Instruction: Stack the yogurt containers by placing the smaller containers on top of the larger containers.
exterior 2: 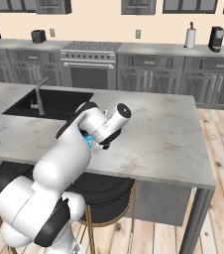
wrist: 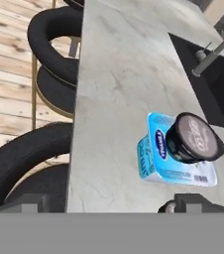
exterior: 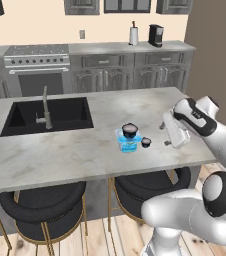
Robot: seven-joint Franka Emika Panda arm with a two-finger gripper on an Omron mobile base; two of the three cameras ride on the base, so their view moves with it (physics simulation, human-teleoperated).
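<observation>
1. The blue tub was noted on the island counter, toward its front edge, right of the sink and nearer the right end.
2. The larger dark cup was found already seated on the tub's lid; in the hand view it sat toward one side of the lid, slightly off centre, label end left bare.
3. The tiny cup was seen on the counter, just beside the tub's right side and apart from the stack.
4. The gripper was seen right of the tiny cup, near it but not touching, jaws spread wide and nothing held.
5. Step in hand was judged to be the pick of the tiny cup, with one placement apparently done.
6. For a clean pick, the fingers would best be lowered astride the tiny cup from the side away from the tub, so the stack is not nudged.
7. Placement was judged best on the flat top of the seated cup, centred and released low.
8. The stools were noted under the front edge.
</observation>
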